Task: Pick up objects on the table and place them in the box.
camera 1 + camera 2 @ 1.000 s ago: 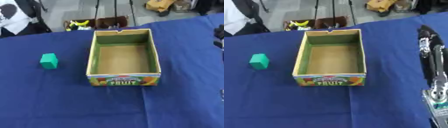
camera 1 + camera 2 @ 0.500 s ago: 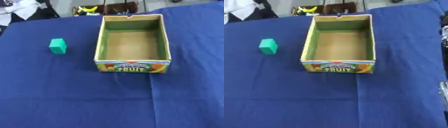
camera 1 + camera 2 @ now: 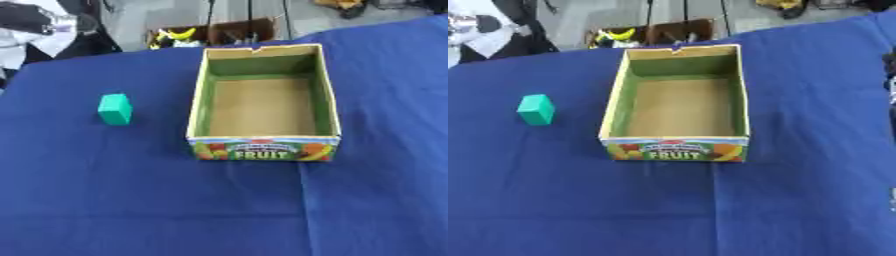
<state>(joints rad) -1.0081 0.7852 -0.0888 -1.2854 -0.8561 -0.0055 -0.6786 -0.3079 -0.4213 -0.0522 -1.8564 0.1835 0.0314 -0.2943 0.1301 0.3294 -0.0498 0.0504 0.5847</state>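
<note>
Green block (image 3: pixel 115 108) left of empty fruit box (image 3: pixel 263 148): likely light, rigid; pinch opposite flat sides. Fingers unseen, cannot tell state.

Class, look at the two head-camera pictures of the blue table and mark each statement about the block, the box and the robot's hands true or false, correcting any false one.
1. The green block lies on the cloth to the left of the box. True.
2. The box already holds the block. False: the box is empty, its brown floor bare.
3. The word FRUIT is printed on the near wall of the box. True.
4. The left hand is curled round the block. False: no hand touches it, and the left hand is not in view.
5. The block leans against the box. False: blue cloth shows between them.
</note>
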